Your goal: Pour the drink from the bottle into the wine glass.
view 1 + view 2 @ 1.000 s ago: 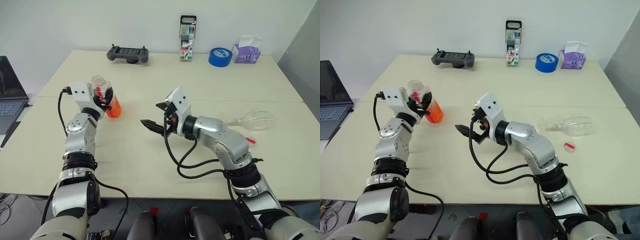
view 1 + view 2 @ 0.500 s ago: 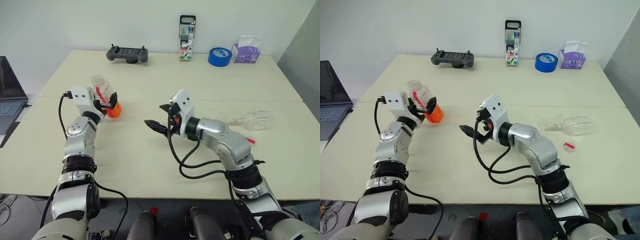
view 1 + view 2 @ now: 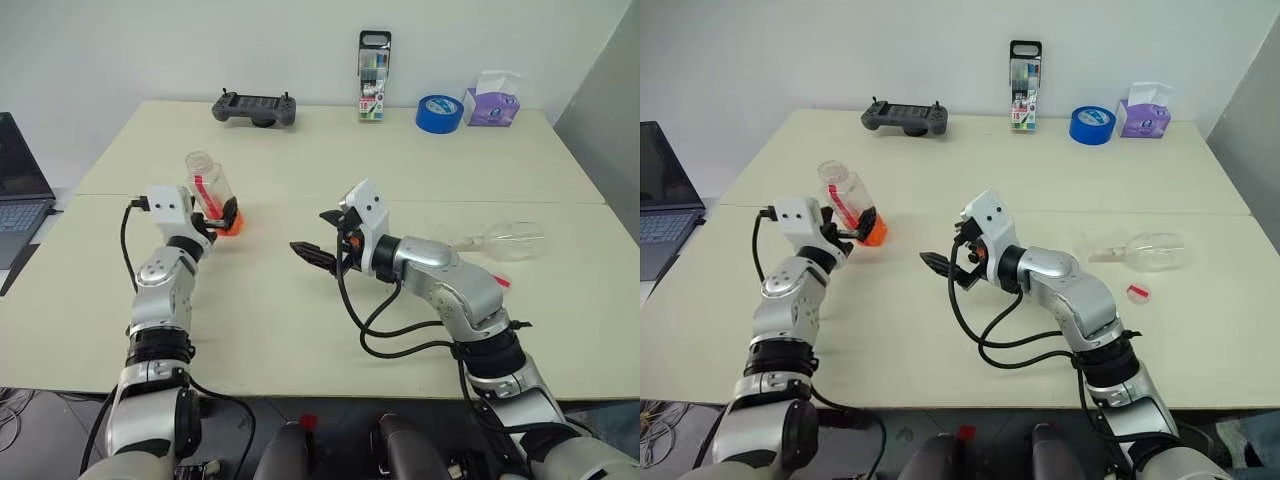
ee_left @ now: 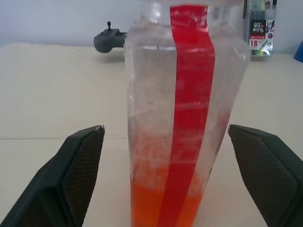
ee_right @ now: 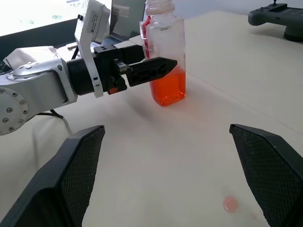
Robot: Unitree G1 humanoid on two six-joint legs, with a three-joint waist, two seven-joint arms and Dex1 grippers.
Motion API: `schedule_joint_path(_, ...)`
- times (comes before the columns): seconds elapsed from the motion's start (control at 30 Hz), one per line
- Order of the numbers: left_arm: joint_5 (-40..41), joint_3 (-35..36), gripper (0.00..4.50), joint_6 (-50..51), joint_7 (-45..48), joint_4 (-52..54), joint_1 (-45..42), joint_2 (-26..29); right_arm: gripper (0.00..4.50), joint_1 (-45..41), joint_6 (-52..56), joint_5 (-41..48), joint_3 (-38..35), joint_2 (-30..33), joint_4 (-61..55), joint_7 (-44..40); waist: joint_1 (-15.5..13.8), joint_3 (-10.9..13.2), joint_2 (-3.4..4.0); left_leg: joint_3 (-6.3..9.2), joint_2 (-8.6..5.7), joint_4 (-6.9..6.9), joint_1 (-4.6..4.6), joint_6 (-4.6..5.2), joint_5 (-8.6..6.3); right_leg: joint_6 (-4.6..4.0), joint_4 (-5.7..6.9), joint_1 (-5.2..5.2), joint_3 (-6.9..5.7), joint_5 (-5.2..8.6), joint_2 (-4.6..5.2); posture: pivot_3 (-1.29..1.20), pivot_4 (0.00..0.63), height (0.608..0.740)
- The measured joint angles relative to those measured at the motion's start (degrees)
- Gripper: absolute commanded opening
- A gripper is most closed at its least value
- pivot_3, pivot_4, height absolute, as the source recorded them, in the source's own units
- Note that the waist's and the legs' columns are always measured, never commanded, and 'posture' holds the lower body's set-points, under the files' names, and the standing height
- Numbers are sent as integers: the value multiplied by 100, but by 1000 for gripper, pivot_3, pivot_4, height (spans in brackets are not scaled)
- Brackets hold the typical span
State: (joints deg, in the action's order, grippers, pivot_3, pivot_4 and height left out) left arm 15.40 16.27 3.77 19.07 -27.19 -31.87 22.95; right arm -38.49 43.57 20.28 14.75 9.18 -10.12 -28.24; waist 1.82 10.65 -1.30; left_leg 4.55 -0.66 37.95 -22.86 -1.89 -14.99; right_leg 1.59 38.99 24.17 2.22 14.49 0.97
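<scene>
Standing bottle, fallen glass

Looking down from the head, we see the bottle [image 3: 212, 194] upright on the desk [image 3: 300, 320], uncapped, a little orange drink [image 3: 870, 232] in its base. The left gripper [image 3: 225, 213] sits at its foot, fingers spread wide to either side, holding nothing. The wine glass [image 3: 505, 241] lies on its side far to the right, with a small red-and-white cap [image 3: 1137, 292] beside it. From the left wrist we get a closer look: a red strip [image 4: 187, 113] running down the bottle and clear gaps to both fingers. The right wrist view shows a small pink spot [image 5: 230, 204] on the desk. The right gripper [image 3: 322, 236] hovers mid-desk, level, pointing toward the bottle, wide open and empty.
</scene>
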Motion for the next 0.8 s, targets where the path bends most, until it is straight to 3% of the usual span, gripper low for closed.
schedule_joint_path(0.17, 142, -10, 4472, 645, -340, 1821, 1243, -294, 4500, 213, 71, 0, -17, 125, -145, -6, 1, 0, 0, 2, 1, 0, 0, -1, -1, 0, -1, -1, 8, 0, 6, 0, 150, 740)
schedule_joint_path(0.37, 288, -47, 4472, 1203, -479, 3165, 1898, -437, 4500, 439, 283, 55, -94, 357, -570, 5, -24, -1, -1, 9, 1, 1, 1, -1, 0, -2, -3, -9, 1, -1, 5, 0, 150, 740)
schedule_joint_path(0.63, 174, -1958, 4472, 1438, 479, 4150, 2288, -567, 4500, 2039, 1509, 1410, -2060, 109, -2626, 859, -40, -2, -3, -2, -14, 0, 5, 1, -1, 0, -5, -16, 8, 0, 8, 0, 150, 740)
schedule_joint_path(0.8, 78, -2599, 4472, 1445, 876, 4108, 1888, -763, 4500, 2584, 1759, 2234, -3740, -840, -2867, 2245, 3, -4, 0, -12, 9, -2, 12, 1, -1, 0, -2, -15, 15, 0, -22, 0, 150, 740)
